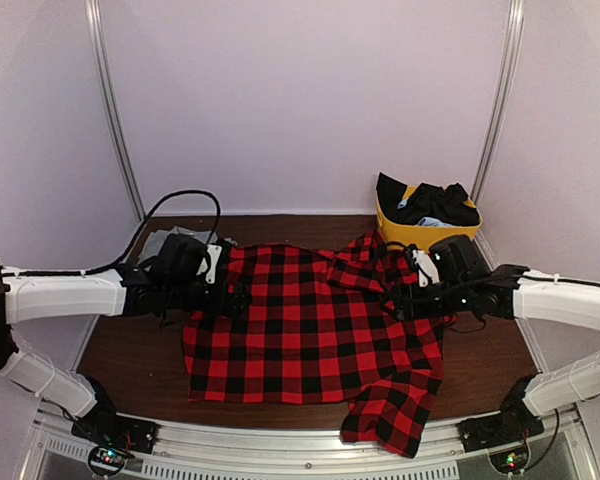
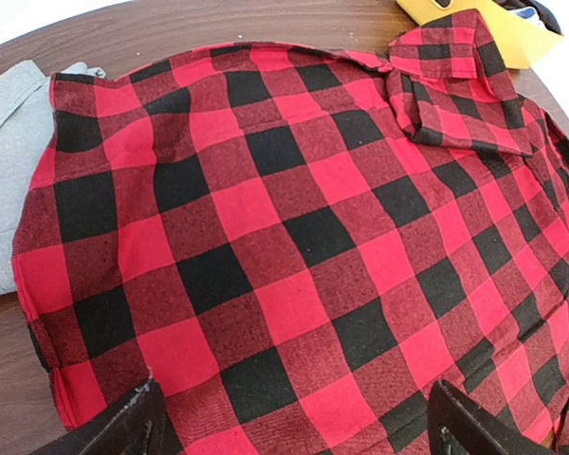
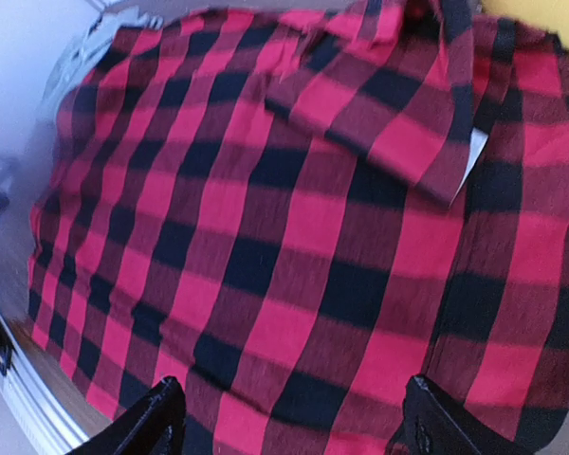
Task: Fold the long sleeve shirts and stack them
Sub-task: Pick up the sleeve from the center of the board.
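Flannel shirt (image 1: 310, 335) lies spread on the brown tabletop (image 1: 120, 350). Only the left wrist view shows the grey shirt (image 2: 9, 161) plainly, touching its edge. Left claw (image 2: 299, 427) and right claw (image 3: 294, 422) hover, jaws apart. Pale walls (image 1: 300, 100).

Red-black check flannel shirt (image 1: 310, 335) spread on bench (image 1: 490, 365), sleeve (image 1: 390, 420) over near edge; grey shirt (image 1: 160, 242) far-left corner; yellow bin (image 1: 410, 235) far right.

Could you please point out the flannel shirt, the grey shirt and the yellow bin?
flannel shirt (image 1: 300, 320), top view, middle panel.
grey shirt (image 2: 9, 161), left wrist view, flat body.
yellow bin (image 1: 412, 236), top view, front wall.
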